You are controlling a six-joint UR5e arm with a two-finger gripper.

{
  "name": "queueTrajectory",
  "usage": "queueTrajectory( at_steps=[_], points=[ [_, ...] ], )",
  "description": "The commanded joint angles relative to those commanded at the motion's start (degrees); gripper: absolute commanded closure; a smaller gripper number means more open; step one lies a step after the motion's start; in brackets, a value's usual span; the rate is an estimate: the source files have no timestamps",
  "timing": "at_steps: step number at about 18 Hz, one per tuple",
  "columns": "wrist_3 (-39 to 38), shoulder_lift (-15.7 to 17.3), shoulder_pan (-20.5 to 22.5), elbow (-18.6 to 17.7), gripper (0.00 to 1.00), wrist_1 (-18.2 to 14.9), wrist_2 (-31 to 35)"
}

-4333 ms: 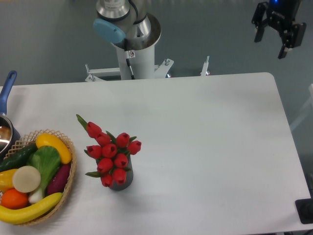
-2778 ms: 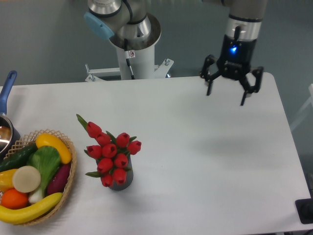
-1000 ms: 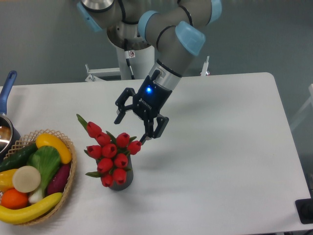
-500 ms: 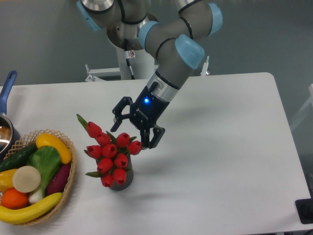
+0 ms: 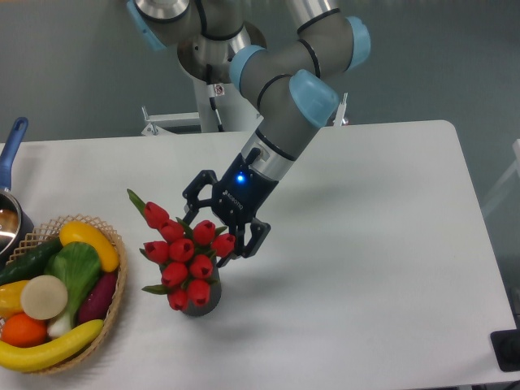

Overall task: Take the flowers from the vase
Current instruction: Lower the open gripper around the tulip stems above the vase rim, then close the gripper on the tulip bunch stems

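Observation:
The flowers are a bunch of red tulip buds with green leaves, standing in the small dark grey vase left of the table's middle. Only the vase's lower part shows beneath the buds. My gripper comes in from the upper right, tilted down toward the bunch. Its black fingers are spread open around the upper right buds, one finger above them and one finger to their right. Nothing is clamped between them.
A woven basket of fruit and vegetables stands at the left edge, close to the vase. A pot with a blue handle is at the far left. The arm's base column rises behind the table's back edge.
The gripper has swung from the far upper right across the table and come down to the bunch, lowering further in the last half second. It stays open. Flowers and vase have not moved.

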Motion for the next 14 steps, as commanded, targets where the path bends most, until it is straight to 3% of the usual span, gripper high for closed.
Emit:
queueTrajectory(
  at_steps=[9, 14],
  points=[
    [0.1, -1.2, -1.5, 0.7, 0.00, 0.4, -1.6],
    [-0.1, -0.8, -1.3, 0.2, 0.31, 0.4, -1.7]
  ],
)
